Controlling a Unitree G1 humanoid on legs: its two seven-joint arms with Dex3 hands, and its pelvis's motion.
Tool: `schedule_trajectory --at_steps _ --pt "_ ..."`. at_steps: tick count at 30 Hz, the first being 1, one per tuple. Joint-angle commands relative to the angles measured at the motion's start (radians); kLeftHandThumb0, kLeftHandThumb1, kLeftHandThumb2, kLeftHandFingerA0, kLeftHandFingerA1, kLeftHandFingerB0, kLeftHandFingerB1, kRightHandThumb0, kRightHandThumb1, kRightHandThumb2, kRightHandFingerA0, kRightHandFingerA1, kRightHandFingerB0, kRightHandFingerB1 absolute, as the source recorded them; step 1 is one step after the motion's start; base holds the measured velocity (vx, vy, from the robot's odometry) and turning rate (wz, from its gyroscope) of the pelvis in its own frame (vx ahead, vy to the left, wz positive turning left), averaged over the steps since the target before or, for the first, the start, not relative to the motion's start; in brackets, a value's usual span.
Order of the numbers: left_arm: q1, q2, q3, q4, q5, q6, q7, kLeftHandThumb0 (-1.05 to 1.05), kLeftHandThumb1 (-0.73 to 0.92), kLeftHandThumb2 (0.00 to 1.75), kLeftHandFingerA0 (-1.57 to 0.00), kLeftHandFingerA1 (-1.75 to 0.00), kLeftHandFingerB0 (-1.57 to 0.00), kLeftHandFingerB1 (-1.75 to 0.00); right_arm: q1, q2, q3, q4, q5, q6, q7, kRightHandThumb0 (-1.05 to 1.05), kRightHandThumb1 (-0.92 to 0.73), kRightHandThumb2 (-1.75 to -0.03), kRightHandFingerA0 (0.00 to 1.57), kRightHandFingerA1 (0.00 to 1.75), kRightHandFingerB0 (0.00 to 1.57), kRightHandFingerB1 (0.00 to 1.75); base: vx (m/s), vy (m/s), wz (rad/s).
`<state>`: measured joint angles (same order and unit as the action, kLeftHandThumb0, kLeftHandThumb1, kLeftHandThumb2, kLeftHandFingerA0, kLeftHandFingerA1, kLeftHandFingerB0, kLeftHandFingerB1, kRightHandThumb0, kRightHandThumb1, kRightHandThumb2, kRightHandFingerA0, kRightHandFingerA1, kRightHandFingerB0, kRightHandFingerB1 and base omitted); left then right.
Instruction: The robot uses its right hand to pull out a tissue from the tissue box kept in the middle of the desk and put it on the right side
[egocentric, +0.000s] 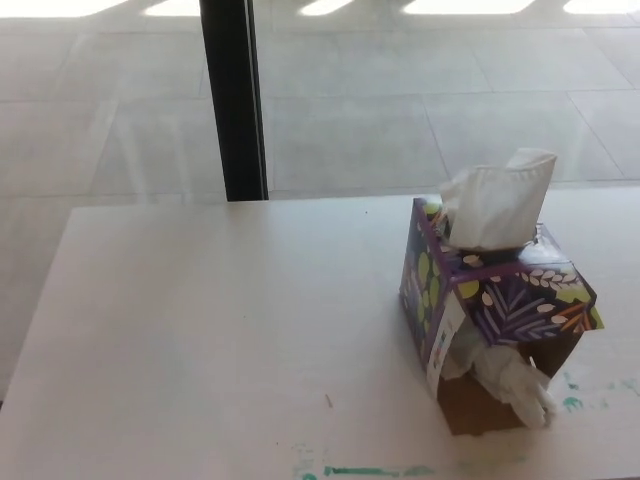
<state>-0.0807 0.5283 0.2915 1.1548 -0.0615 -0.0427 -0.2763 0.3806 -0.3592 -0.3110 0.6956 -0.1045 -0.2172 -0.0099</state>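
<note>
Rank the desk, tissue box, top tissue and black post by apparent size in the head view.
1. Desk
2. Tissue box
3. Black post and top tissue: look alike, and the post stands farther back, so unranked.

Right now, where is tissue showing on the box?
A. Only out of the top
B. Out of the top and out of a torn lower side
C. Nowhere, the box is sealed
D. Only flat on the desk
B: one tissue stands out of the tissue box top, and more tissue spills from its torn lower side.
</note>
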Motion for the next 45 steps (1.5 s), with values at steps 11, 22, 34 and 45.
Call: schedule_trajectory --at_steps 11,22,34,45 --pt "0.025 0.028 0.013 0.028 -0.020 -0.034 -0.041 -0.93 0.69 1.10 -0.79 -1.08 -0.65 -1.02 -0.254 -0.272 -0.261 -0.537 0.200 0.475 0.071 -0.75 -0.66 -0.61 0.87 1.27 0.31 0.76 0.00 0.000 0.00" --pt "0.049 0.018 0.011 0.030 -0.017 -0.035 -0.028 -0.94 0.69 1.10 -0.79 -1.09 -0.65 -1.03 -0.741 -0.386 -0.082 -0.664 0.126 0.518 0.135 -0.41 -0.69 -0.62 0.51 0.65 0.30 0.37 0.00 0.000 0.00" --pt "0.066 0.033 -0.048 0.021 0.042 -0.077 -0.013 -0.93 0.92 0.72 -0.85 -1.14 -0.62 -1.10 -1.149 -0.279 0.308 -0.558 -0.038 0.444 0.298 -0.62 -0.63 -0.59 0.46 0.58 0.33 0.31 0.00 0.000 0.00" --pt "0.064 0.035 -0.042 0.030 0.015 -0.070 -0.028 -0.93 0.92 0.71 -0.85 -1.15 -0.63 -1.11 -1.379 -0.268 0.568 -0.319 -0.152 0.399 0.387 -0.73 -0.52 -0.86 0.17 0.56 0.22 0.43 0.00 0.000 0.00"
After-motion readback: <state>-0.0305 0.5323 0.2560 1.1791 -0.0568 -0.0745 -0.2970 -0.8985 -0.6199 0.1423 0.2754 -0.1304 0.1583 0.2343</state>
